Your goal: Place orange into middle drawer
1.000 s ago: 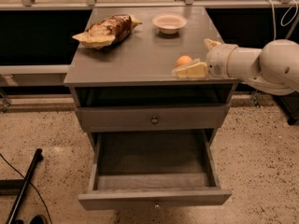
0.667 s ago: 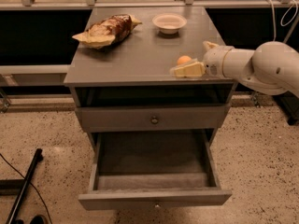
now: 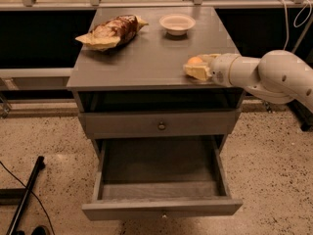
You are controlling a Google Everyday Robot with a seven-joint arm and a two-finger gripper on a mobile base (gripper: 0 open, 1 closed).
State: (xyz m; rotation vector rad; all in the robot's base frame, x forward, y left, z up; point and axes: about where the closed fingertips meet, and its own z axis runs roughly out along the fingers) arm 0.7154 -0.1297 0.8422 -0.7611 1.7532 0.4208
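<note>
The orange (image 3: 194,60), seemingly pinched between the jaws of the gripper (image 3: 196,66) at the right front edge of the cabinet top (image 3: 146,58), may be squeezed out and lost to the floor (image 3: 274,160) before the open middle drawer (image 3: 161,166) is reached.

Rounded white arm (image 3: 274,75), yellowish claw (image 3: 194,67) at its tip

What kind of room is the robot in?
Probably a lab or workshop, not a home: a speckled hard floor, loose cables hanging behind, and a lone grey cabinet with its drawer pulled open. The gripper is at the orange on the cabinet top, near its front edge.
</note>
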